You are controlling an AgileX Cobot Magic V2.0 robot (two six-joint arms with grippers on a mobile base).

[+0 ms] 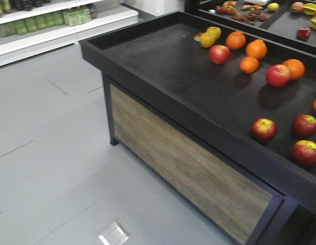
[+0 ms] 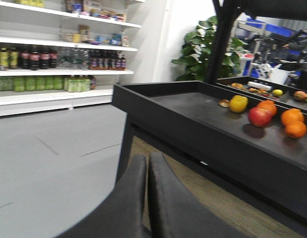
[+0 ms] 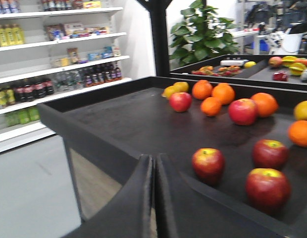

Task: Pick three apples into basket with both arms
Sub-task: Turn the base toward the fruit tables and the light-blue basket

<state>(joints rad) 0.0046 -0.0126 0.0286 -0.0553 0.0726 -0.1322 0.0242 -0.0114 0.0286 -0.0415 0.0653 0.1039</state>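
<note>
The black left gripper [image 2: 146, 163] and the black right gripper [image 3: 154, 162] both point forward, jaws pressed together, holding nothing.

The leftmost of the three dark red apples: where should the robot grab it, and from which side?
Across its widest middle, coming down from above. The round dark maroon-red apple sits stem-dip up, apart from its neighbours, and the black table's raised front wall would likely block a low approach.

Oranges [image 1: 256, 49] and yellow fruit [image 1: 210, 35] lie on the black display table [image 1: 163, 66] (shelves of bottles [image 2: 59, 71] stand beyond).
</note>
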